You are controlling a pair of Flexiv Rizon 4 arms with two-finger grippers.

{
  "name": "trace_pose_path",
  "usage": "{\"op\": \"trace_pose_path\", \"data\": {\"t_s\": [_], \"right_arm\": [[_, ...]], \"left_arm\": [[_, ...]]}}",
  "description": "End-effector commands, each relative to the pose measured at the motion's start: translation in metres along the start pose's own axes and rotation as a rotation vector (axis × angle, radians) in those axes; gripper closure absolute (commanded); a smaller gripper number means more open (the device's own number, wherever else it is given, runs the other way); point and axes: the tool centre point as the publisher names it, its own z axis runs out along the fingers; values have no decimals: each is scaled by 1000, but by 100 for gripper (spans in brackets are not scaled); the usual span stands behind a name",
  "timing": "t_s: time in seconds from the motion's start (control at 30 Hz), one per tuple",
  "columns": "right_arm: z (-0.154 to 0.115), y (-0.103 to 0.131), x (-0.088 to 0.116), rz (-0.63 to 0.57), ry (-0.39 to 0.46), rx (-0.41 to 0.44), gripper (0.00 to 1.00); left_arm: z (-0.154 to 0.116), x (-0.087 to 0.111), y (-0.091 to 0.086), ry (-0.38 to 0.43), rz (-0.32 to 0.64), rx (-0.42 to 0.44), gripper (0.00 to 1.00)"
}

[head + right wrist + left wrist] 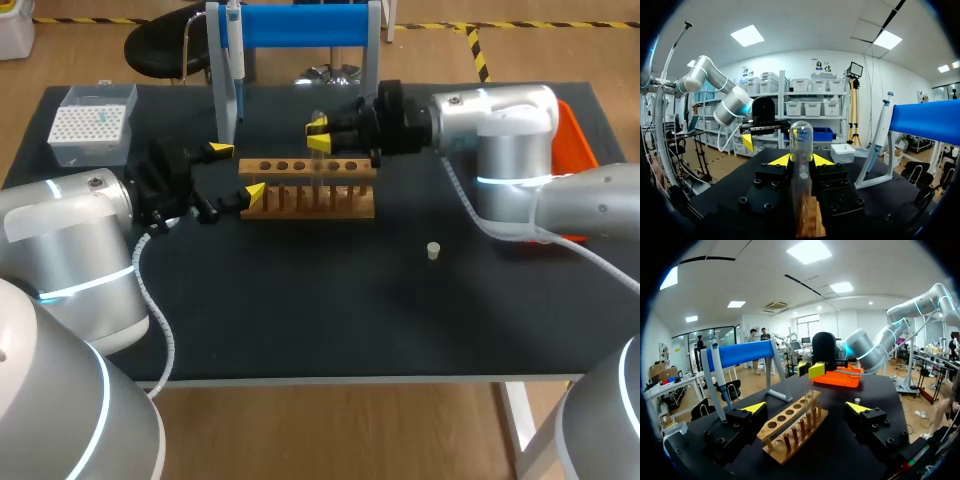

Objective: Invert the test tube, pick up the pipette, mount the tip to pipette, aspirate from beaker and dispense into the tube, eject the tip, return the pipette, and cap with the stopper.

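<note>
1. The right pincer (318, 138) is clamped on the tube (801, 145), over the rack (310, 200) in the middle of the counter (330, 310), a bit toward the far edge.
2. The tube's rounded end points up and its lower end goes down toward the rack, so I'd say the flip is just being started, not done.
3. The left pincer (237, 172) is wide apart and holds nothing. It sits at the rack's left end with a finger on either side, and one finger is clearly off the wood.
4. Everything else looks untouched:
   - The pipette (233, 50) hangs on the blue stand (300, 25) at the far edge.
   - The tip box (92, 125) is in the far left corner.
   - The stopper (433, 251) lies loose on the counter, right of the rack.
5. So tip mounting, aspirating, dispensing, ejecting, returning the pipette and capping are all left to do.
6. Hard to make out:
   - I can't find the beaker anywhere, maybe it's behind the right arm.
   - The clear tube nearly vanishes from above.
   - I can't tell if its mouth is out of the rack hole yet.
   - I can't tell if the left pincer's other finger touches the rack.
</note>
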Motion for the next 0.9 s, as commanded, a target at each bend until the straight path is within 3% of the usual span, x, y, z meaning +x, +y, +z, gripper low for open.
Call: {"op": "trace_pose_path", "data": {"t_s": [0.03,0.9], "right_arm": [[-2,5,2,-2,-10,8,100],[3,24,5,-20,-22,13,100]], "left_arm": [[2,1,1,-6,1,2,0],[2,1,1,-6,1,2,0]]}}
